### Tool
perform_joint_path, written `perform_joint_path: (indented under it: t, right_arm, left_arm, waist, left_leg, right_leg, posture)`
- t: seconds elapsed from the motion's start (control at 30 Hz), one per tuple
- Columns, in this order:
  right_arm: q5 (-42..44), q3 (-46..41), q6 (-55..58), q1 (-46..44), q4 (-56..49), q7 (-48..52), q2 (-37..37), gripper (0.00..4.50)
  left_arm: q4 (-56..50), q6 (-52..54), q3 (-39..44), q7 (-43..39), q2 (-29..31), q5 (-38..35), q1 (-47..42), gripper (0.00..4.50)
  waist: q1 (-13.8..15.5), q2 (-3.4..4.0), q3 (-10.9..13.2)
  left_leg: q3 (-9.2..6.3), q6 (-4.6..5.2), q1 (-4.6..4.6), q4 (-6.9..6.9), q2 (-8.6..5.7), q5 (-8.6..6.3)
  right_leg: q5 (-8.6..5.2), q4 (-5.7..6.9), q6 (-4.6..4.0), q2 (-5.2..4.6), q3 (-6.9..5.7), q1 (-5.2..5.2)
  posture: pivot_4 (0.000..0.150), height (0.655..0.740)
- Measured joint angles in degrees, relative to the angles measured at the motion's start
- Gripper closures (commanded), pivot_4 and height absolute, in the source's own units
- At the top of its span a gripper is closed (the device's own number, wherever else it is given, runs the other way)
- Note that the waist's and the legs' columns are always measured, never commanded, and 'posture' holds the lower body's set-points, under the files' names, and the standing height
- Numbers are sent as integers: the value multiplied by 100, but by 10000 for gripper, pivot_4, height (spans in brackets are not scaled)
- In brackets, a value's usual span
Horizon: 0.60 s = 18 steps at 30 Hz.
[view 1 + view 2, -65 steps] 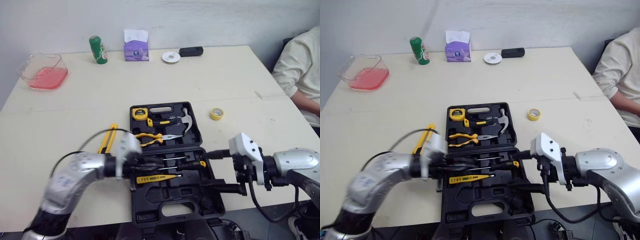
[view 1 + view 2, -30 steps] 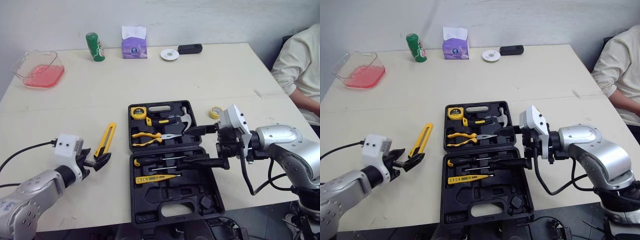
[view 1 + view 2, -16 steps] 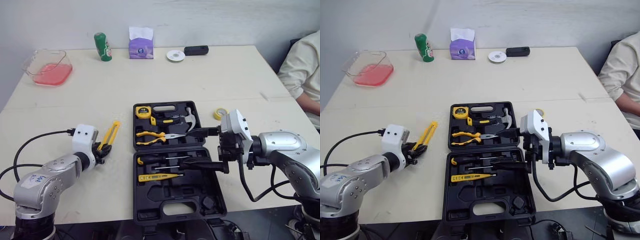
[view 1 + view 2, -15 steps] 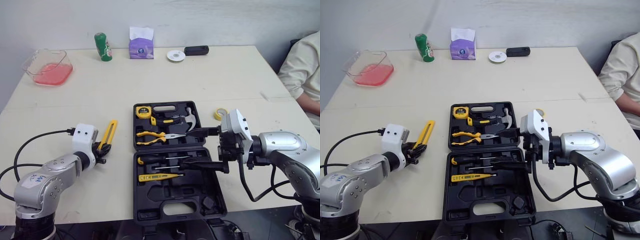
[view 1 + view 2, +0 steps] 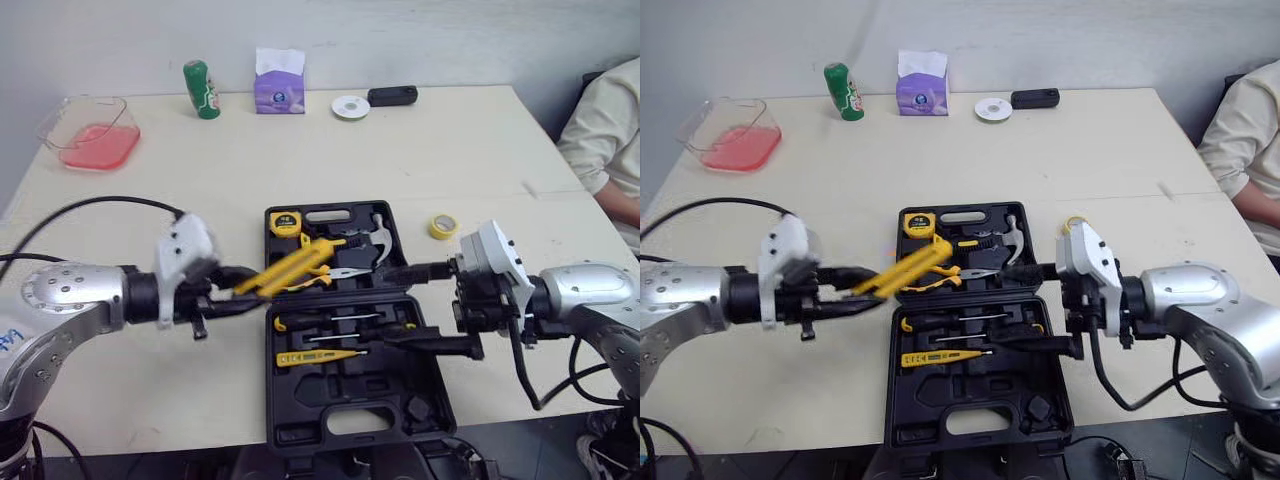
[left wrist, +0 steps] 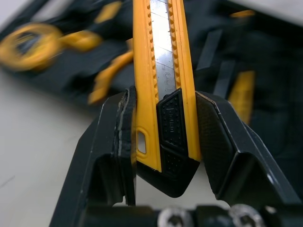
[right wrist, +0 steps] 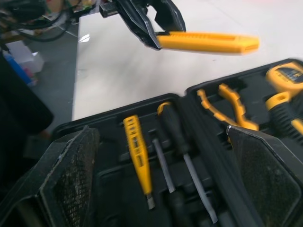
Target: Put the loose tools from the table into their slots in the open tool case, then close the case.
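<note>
The black tool case (image 5: 350, 392) lies open near the table's front edge. It holds a tape measure (image 5: 281, 225), a hammer (image 5: 371, 236), pliers (image 5: 335, 271), screwdrivers (image 5: 340, 319) and a yellow tester pen (image 5: 318, 356). My left gripper (image 5: 255, 288) is shut on a yellow utility knife (image 5: 288, 268), held in the air over the case's left edge and pointing across the pliers. In the left wrist view the fingers (image 6: 116, 142) clamp the knife (image 6: 163, 85) by its black end. My right gripper (image 5: 386, 306) stands open over the right side of the case, with nothing between its fingers.
A yellow tape roll (image 5: 441, 226) lies on the table right of the case. Along the far edge stand a clear container of pink liquid (image 5: 88, 135), a green can (image 5: 201, 89), a tissue box (image 5: 279, 82), a disc (image 5: 350, 107) and a black device (image 5: 392, 96). A person (image 5: 610, 130) sits at the right.
My left gripper has closed on the utility knife, lifted it off the table and carried it right to the case's left edge. The right gripper has stayed open over the case.
</note>
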Motion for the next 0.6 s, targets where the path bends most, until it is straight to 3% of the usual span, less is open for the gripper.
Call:
perform_joint_path:
  t: [0.1, 0.23, 0.43, 0.6]
  right_arm:
    - [-40, -215, 43, 867, -277, 307, -602, 0]
    - [-124, -455, 49, 1269, -425, 281, -781, 0]
    - [-125, -855, 158, 1966, -664, 280, -996, 0]
    - [-231, -978, 116, 2140, -695, 264, -1008, 0]
  left_arm:
    - [-145, 331, -1333, -228, -197, 14, -713, 30650]
    - [-212, 733, -2808, -85, -731, 375, -1179, 30650]
    - [-158, 968, -3482, 76, -1117, 700, -1469, 30650]
    - [-50, 980, -3836, 130, -1089, 1089, -1566, 30650]
  waist:
    - [53, 0, 0]
    - [-11, -21, 12]
    - [17, -24, 13]
    - [15, -24, 14]
  left_leg:
    - [1, 6, 5, 1, -7, 4]
    - [33, 18, 19, 5, -10, 11]
    - [26, 10, 21, 5, -1, 16]
    - [28, 16, 21, 10, -4, 20]
  right_leg:
    - [2, 0, 5, 20, 2, 5]
    - [19, 6, 27, 34, 47, 6]
    - [20, 6, 18, 51, 51, 5]
    - [22, 6, 20, 50, 54, 6]
  posture:
    - [1500, 7244]
    - [1500, 7244]
    - [1500, 7244]
    - [1500, 7244]
